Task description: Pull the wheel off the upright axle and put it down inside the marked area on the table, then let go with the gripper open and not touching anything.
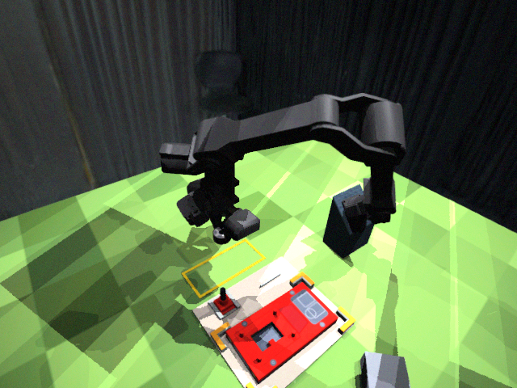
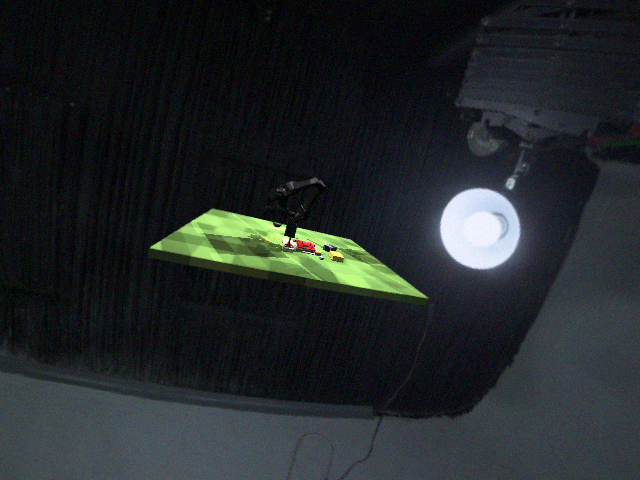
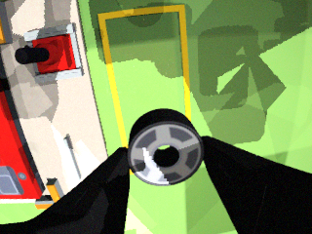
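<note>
My gripper (image 1: 220, 227) (image 3: 164, 148) is shut on the wheel (image 1: 220, 235) (image 3: 183, 155), a black tyre with a grey spoked face and a dark centre hole. The wheel is off the axle and held in the air. The upright black axle (image 1: 223, 293) (image 3: 33, 55) stands bare on its red base (image 1: 225, 306) (image 3: 62, 54). The marked area, a yellow outline (image 1: 191, 284) (image 3: 184, 29), lies on the table beside the board. In the wrist view the wheel overlaps the near end of the outline. Its exact height is hard to tell.
The pale board (image 1: 287, 269) (image 3: 88, 97) carries the axle base and a red plate (image 1: 287, 317) (image 3: 15, 141) between yellow corner brackets. A dark blue block (image 1: 342, 235) stands near the arm's base. A grey block (image 1: 384, 369) is at the lower right. The exterior view shows a yellow block (image 2: 336, 256).
</note>
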Robot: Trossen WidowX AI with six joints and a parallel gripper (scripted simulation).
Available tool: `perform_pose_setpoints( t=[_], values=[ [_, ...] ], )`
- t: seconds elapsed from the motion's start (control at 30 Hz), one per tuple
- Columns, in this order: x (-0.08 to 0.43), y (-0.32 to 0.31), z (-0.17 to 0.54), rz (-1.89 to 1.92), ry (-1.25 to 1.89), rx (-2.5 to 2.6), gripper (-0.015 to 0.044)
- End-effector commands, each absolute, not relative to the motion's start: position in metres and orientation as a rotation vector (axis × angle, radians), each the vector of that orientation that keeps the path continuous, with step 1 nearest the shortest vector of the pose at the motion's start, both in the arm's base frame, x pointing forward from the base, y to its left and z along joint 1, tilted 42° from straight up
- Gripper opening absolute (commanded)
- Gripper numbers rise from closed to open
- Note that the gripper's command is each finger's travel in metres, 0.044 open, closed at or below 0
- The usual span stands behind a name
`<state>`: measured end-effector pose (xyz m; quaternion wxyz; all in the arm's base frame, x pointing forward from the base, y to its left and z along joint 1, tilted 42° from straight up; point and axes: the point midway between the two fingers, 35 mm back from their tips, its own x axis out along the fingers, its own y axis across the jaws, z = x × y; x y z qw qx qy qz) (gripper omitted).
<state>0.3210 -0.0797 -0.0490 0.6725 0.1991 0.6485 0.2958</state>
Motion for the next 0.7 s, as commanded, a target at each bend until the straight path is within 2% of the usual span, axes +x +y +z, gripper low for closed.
perform_pose_setpoints(
  t=[0.0, 0.67],
  values=[
    [0.319, -0.071, -0.058, 0.671, 1.465, 0.45, 0.0],
    [0.317, -0.013, -0.124, 0.674, 1.464, 0.453, 0.0]
  ],
)
